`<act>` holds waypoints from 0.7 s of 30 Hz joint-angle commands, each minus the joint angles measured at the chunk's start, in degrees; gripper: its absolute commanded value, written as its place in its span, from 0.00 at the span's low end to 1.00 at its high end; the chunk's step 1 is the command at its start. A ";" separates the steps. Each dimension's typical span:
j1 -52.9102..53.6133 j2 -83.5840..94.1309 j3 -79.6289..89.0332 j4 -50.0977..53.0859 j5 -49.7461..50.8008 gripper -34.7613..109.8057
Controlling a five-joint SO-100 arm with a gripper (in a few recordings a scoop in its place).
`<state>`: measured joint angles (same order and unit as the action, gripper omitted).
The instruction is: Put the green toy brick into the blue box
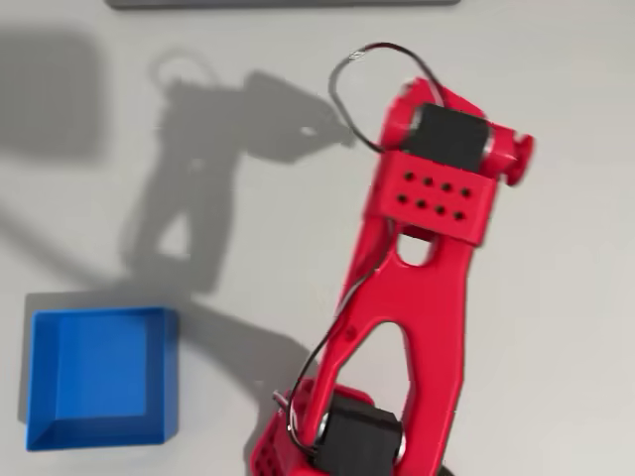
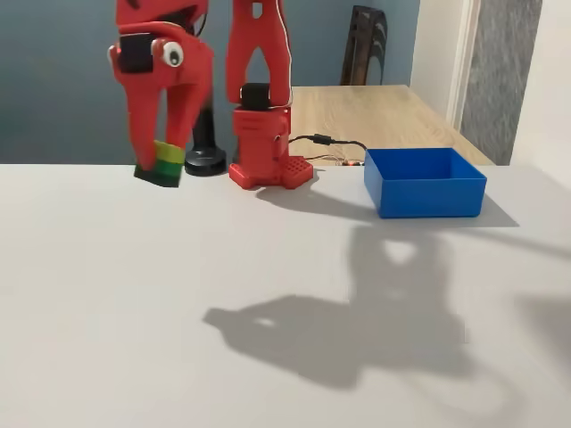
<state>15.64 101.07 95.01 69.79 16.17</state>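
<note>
Above the table, end effector grips lime-green studded toy brick

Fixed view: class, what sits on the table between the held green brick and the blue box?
In the fixed view, the red arm's base stands between the green toy brick, held in the hand, and the blue box, with thin cables beside it.

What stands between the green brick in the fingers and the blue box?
The red arm's base. The gripper holds the green brick above the table, and the arm's base stands between it and the blue box.
</note>
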 commanded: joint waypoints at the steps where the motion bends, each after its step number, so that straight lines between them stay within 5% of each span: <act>1: -8.35 3.08 -3.78 1.05 -0.88 0.24; 21: -48.78 3.08 -6.06 12.30 -5.89 0.24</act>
<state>-24.79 101.07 93.52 79.19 10.20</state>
